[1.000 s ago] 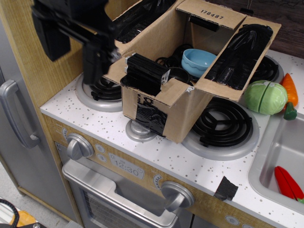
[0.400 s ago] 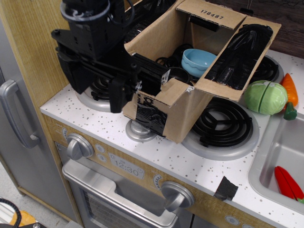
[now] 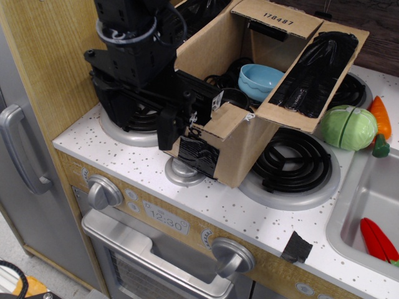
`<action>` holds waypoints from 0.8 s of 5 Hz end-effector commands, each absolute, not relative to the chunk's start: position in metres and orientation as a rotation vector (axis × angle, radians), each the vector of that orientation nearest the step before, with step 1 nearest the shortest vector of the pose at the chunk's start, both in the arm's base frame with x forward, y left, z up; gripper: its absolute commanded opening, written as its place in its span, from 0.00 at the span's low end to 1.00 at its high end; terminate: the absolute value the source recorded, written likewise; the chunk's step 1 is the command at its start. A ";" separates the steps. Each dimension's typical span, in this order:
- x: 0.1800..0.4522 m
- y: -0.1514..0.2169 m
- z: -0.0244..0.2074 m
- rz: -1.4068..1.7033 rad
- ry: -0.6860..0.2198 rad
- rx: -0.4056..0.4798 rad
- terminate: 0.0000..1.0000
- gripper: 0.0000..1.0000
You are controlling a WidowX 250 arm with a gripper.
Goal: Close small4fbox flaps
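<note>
The speckled white stove top (image 3: 206, 205) carried the small4fbox (image 3: 240, 146). Right of the box lay a green vegetable (image 3: 348, 127) and a carrot (image 3: 379, 118).

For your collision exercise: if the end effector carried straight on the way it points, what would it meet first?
Probably the stove top, just below the fingers; the end effector already looks close to it, though depth is unclear.

Small brown corrugated cardboard box (image 3: 234, 146) sits on white speckled toy stove top (image 3: 206, 202), over the coil burners. Light blue bowl (image 3: 259, 80) inside it. Black robot gripper (image 3: 169, 121) against box's left side. Green toy cabbage (image 3: 348, 127) right of box, orange toy carrot (image 3: 379, 116) beyond.
</note>
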State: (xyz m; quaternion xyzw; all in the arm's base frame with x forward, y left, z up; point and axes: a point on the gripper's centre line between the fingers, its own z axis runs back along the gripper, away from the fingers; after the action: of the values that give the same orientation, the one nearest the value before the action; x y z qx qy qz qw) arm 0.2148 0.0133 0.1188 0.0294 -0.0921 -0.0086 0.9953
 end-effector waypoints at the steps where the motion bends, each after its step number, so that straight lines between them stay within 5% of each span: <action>1: 0.232 0.009 0.142 -0.011 -0.240 0.096 0.00 1.00; 4: 0.263 0.010 0.165 -0.088 -0.281 0.161 0.00 1.00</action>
State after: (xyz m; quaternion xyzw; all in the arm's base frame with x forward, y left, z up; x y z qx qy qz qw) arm 0.2599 0.0081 0.1515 0.0754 -0.1222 -0.0426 0.9887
